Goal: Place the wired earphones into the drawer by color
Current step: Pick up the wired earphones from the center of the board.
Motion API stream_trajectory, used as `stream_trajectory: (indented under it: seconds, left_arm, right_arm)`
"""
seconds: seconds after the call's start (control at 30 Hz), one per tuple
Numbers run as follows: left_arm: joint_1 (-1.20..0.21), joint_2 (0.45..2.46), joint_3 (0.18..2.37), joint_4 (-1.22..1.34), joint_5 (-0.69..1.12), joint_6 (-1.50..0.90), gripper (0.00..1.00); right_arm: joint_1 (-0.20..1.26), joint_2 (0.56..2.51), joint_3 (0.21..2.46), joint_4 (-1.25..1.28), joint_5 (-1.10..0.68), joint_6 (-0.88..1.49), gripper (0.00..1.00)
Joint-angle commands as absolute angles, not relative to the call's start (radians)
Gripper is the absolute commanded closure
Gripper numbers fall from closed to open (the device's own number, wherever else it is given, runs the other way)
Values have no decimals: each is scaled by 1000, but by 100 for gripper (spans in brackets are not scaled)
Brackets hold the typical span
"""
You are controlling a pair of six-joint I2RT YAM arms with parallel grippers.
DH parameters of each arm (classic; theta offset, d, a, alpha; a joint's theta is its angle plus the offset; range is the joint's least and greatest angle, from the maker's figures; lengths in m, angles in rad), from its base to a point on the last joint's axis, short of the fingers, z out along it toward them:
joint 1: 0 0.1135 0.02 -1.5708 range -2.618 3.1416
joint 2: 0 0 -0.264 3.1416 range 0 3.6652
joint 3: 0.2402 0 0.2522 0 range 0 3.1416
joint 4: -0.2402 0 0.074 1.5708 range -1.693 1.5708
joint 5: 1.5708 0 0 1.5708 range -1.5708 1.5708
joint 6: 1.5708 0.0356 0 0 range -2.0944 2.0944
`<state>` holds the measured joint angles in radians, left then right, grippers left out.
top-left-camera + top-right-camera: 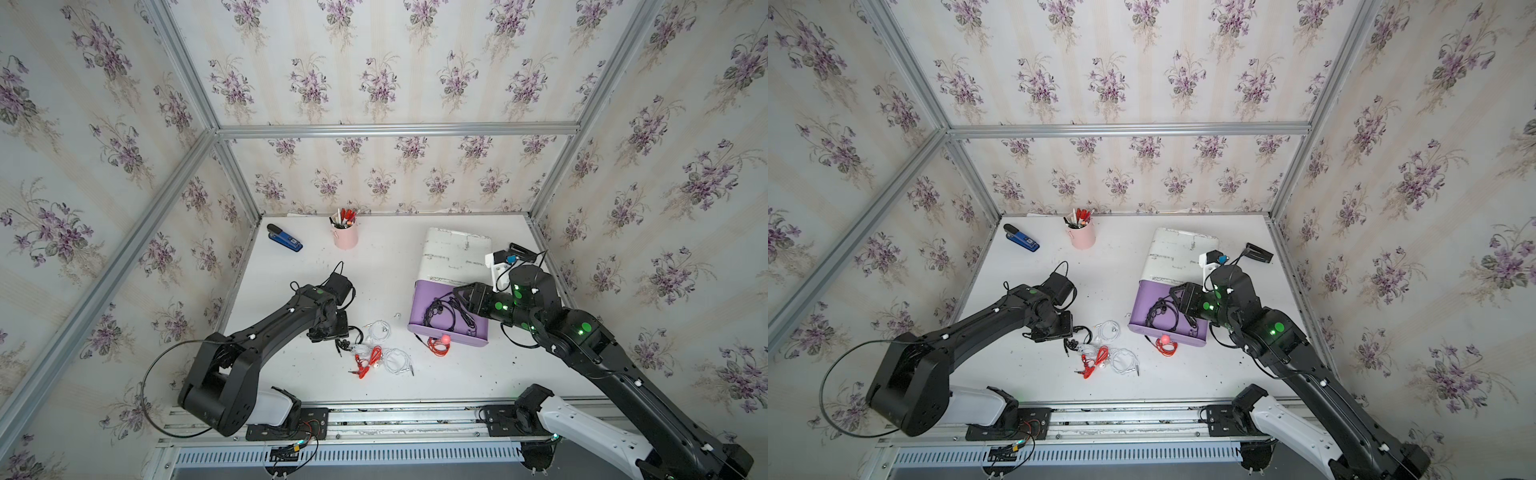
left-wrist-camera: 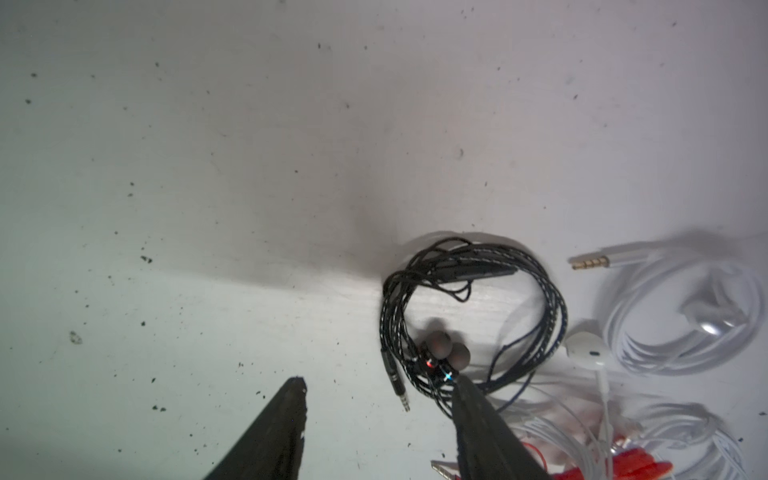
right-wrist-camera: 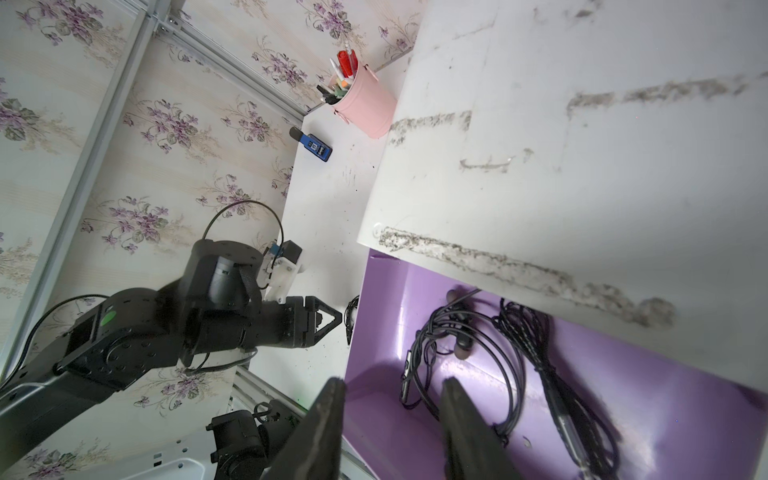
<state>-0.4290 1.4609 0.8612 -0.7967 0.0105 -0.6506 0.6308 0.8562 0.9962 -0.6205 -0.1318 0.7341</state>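
left jaws apart, black earphones [image 2: 441, 344] beside one tip

Saw on white table [image 1: 374, 274]: blue stapler [image 1: 284, 240], pink pen cup [image 1: 345, 237], white drawer unit [image 1: 455, 257], black earphone bundle [image 2: 473, 299], two white earphone bundles [image 1: 379, 329], two red earphone bundles [image 1: 368, 359].

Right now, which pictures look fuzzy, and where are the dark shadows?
Left wrist view: a dark shadow falls on the table beside the black earphones, white earphones slightly soft. Right wrist view: the left arm looks smeared. Both top views: sharp, evenly lit.
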Motion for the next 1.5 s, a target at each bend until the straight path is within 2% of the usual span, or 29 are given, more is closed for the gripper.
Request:
stream_trajectory:
  seconds: [0.0, 0.2, 0.47, 0.57, 0.73, 0.87, 1.13, 1.47]
  left_arm:
    - [-420, 1516, 882, -774, 37, -593, 44]
    - [-410, 1593, 904, -773, 29, -566, 44]
    - [-393, 1656, 905, -754, 15, -540, 60]
    - [-388, 1677, 897, -736, 21, -535, 62]
    - [-382, 1710, 893, -719, 29, -520, 77]
    - [-375, 1708, 895, -716, 32, -507, 88]
    - [-341, 1647, 906, -755, 11, -472, 100]
    - [-312, 1475, 973, -862, -12, -413, 100]
  right_arm:
    - [631, 861, 992, -583, -136, 730, 58]
    - [630, 862, 988, -579, -131, 728, 58]
    - [630, 871, 979, -568, -135, 726, 58]
    - [630, 875, 983, -570, -131, 724, 58]
    - [630, 886, 988, -562, -137, 726, 59]
    - [631, 889, 988, -559, -137, 728, 59]
    - [631, 882, 989, -567, -133, 732, 59]
    - [630, 876, 989, -547, -151, 742, 58]
